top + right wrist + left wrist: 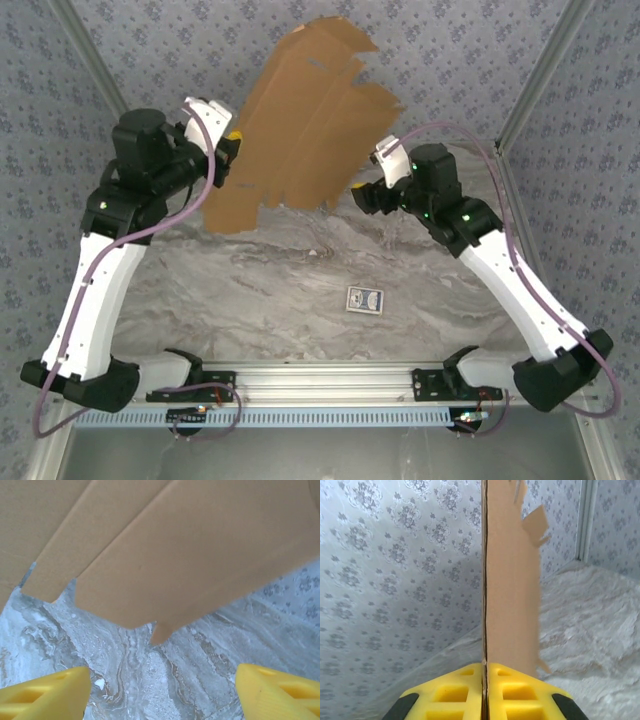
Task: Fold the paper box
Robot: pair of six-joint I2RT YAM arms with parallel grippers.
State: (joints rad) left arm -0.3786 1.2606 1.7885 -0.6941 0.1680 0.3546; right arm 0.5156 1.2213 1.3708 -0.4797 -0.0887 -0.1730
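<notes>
Left hand point(484, 672) clamps the paper box point(300, 130) aloft; right hand point(162, 690), wide open at 4 o'clock, should probably grip its edge squarely.

flat brown paper box point(190, 555) with flaps, marbled table point(210, 665) beneath, right tool point(162, 680) spread wide

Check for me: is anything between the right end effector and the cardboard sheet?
Nothing visible. The right end effector is open and faces the lower edge of the cardboard sheet, with just bare table beneath the gap. The small blue card lies nearer the robot, off that path.
</notes>
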